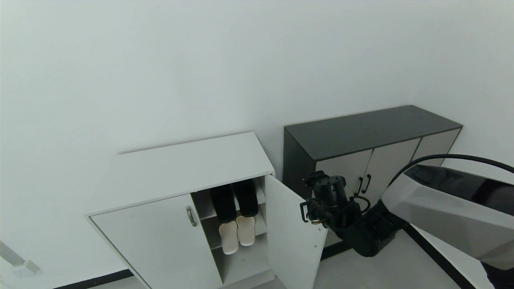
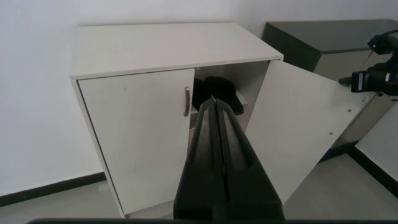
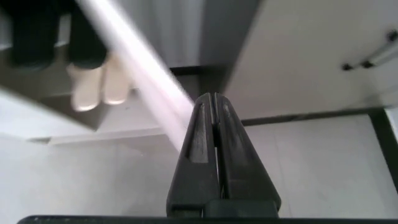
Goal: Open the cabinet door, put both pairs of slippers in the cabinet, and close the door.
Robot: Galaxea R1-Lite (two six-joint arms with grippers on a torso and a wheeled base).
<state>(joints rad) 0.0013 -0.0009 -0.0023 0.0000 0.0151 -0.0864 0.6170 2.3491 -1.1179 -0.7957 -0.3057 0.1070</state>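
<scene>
- Both pairs of slippers (image 1: 245, 230) sit on shelves inside the cabinet (image 1: 180, 168), whose door (image 1: 293, 241) stands open.
- Your right gripper (image 3: 215, 102), jaws shut and empty, is just beside the door's outer face; push near the free edge.
- Keep the left gripper (image 2: 214, 106), also shut and empty, clear.

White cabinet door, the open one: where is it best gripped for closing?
Probably the open white cabinet door at its free vertical edge, coming from the robot's right: that edge stands farthest from the hinges, and the shut right gripper is beside it.
</scene>
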